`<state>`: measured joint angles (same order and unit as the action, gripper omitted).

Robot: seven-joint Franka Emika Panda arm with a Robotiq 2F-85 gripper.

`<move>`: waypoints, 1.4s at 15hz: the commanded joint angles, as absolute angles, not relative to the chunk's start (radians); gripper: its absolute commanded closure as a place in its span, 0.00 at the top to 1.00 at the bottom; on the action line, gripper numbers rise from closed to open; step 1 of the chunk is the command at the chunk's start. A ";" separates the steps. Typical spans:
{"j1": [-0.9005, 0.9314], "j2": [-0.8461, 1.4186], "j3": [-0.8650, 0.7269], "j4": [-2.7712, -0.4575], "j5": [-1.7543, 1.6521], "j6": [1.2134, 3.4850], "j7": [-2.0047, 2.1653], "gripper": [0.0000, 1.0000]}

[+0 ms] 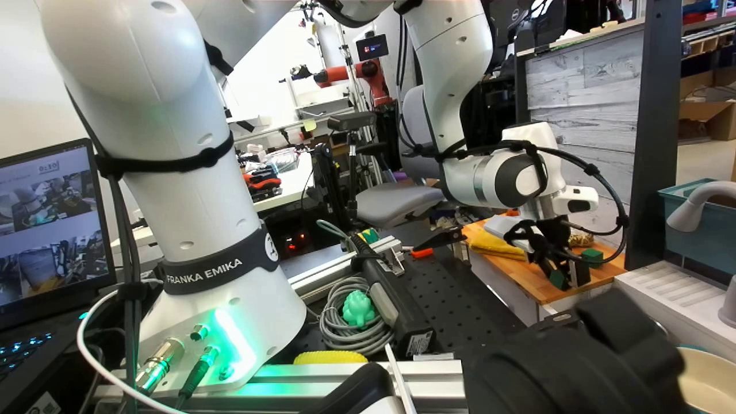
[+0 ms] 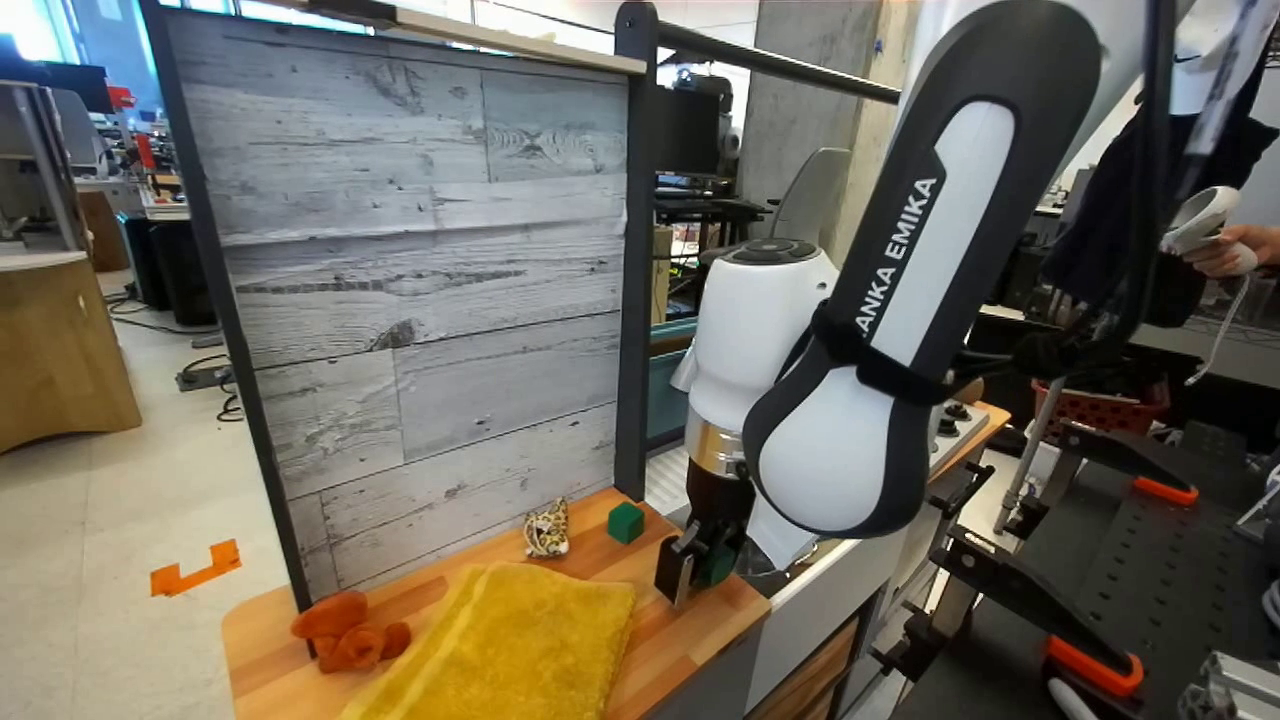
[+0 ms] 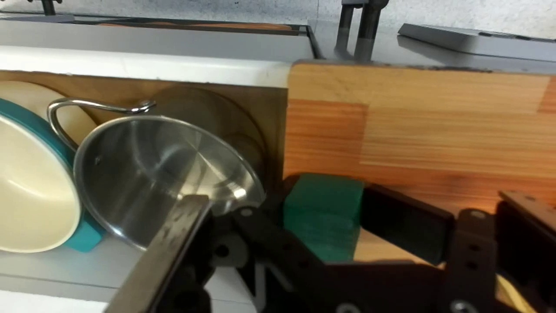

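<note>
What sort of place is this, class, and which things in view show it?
Probably a robotics lab mimicking a kitchen: a white arm marked FRANKA EMIKA, a red robot arm in the background, and a steel pot beside a wooden countertop.

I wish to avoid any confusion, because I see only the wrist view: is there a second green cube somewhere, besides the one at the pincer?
Observer: Yes, in both exterior views a second green cube sits on the wooden counter, apart from your cube.
Operator: Thank you. Does something lie close to it?
Observer: A leopard-spotted object lies near that second green cube, without touching it.
Operator: Understood. What other thing lies there, which I cannot see?
Observer: In an exterior view, an orange plush-looking object lies beside the yellow cloth.
</note>
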<state>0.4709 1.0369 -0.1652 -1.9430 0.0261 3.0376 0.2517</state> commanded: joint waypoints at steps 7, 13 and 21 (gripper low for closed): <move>0.250 0.981 -0.149 -1.972 0.015 3.097 0.136 0.16; 0.150 0.983 -0.063 -2.010 -0.001 3.211 0.040 0.80; 0.188 0.894 0.016 -2.135 0.013 3.425 0.005 1.00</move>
<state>0.1664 0.9552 0.0006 -2.0891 0.0209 3.3537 0.0115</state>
